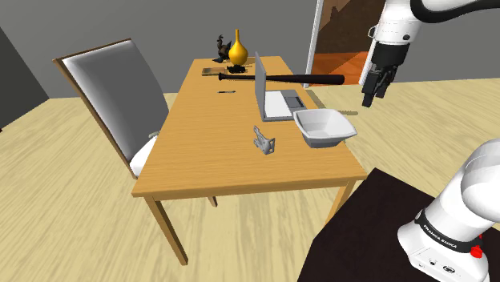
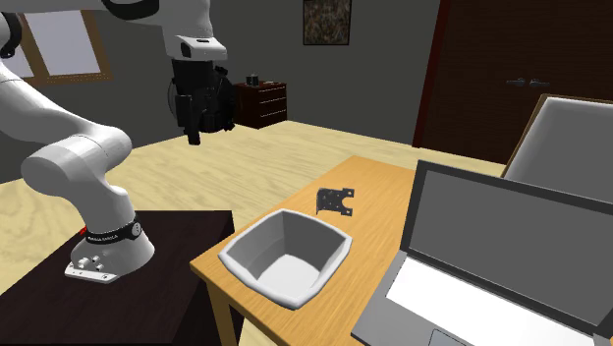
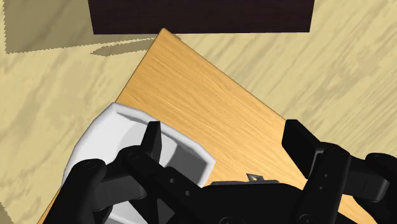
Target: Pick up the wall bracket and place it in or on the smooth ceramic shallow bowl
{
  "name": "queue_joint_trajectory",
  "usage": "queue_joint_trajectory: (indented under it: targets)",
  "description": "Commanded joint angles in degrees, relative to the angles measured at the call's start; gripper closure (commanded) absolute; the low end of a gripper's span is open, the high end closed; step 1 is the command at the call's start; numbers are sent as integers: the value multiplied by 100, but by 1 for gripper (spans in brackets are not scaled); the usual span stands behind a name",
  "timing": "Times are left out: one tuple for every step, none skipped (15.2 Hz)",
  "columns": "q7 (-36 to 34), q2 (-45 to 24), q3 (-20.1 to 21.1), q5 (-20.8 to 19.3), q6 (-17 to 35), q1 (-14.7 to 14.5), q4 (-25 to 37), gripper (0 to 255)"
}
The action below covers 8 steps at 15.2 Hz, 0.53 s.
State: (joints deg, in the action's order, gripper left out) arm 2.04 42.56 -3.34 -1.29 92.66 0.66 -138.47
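Observation:
The small grey metal wall bracket [image 1: 264,141] stands upright on the wooden table [image 1: 232,172], just off the side of the bowl toward the shoulder view's left. The white squarish shallow bowl [image 1: 324,126] sits near the table's corner closest to the stand. My black gripper [image 1: 371,94] hangs open and empty high in the air, above the table's edge beyond the bowl. The second exterior view has the gripper [image 2: 194,133] well above and left of the bowl [image 2: 285,258] and bracket [image 2: 336,201]. In the wrist view the fingers [image 3: 151,143] stand apart over the bowl [image 3: 108,137]; a tip of the bracket [image 3: 254,179] peeks out.
An open laptop [image 1: 272,92] stands just behind the bowl, with a black bat [image 1: 288,78] lying across the table beyond it. A yellow vase [image 1: 238,50] and a dark figurine [image 1: 220,48] stand at the far end. A grey chair [image 1: 112,88] faces the table's left side. The dark stand [image 1: 360,232] is at lower right.

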Motion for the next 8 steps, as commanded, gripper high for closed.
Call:
queue_joint_trajectory:
  targets:
    - [0,0,0,0,0,0,0,0]
    - [-60,-158,51,35,177,-29,-11,0]
    - [-120,-323,101,67,351,-57,-15,0]
    - [-178,-493,151,98,523,-83,-10,0]
    - [-235,-669,200,125,693,-110,3,0]
    - [-292,-850,249,151,860,-135,25,0]
    - [-348,-1036,298,173,1023,-158,54,0]
    - [-405,-1226,344,193,1182,-181,92,0]
